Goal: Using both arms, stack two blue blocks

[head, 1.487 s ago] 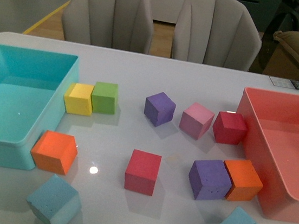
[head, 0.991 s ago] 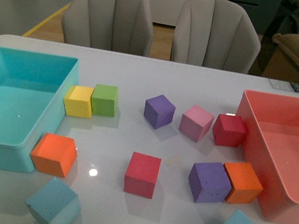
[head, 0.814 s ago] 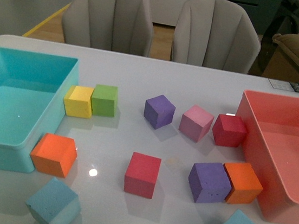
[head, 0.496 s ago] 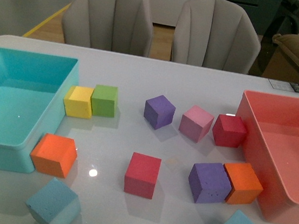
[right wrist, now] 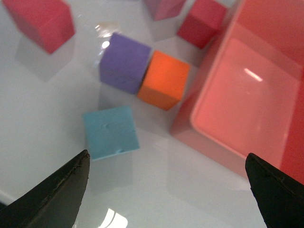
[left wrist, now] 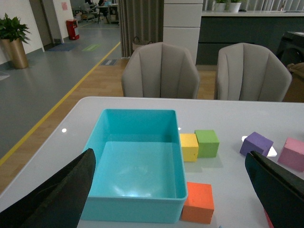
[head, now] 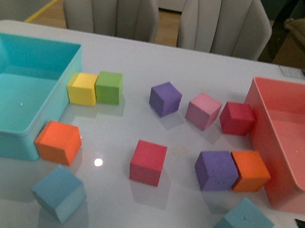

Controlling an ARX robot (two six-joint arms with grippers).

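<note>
Front view, places: we see the left blue block [head: 59, 192] at 7 o'clock on the tabletop [head: 147, 63] and the right blue block [head: 243, 226] at 5 o'clock, well apart and unstacked.
Look: matte sky-blue foam cubes, both sitting askew.
Right end effector [right wrist: 166, 190]: jaws wide apart, empty, in the air to the right of the right blue block.
Left end effector [left wrist: 166, 199]: jaws wide apart, empty.
Risk: we judge an askew cube may twist when pinched; the purple cube [head: 216, 170] at 11 o'clock of the right blue block could get nudged.

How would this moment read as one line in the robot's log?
stage: before grasp | left hand: open, empty | right hand: open, empty, facing right blue block | left blue block: on table, unstacked
</note>
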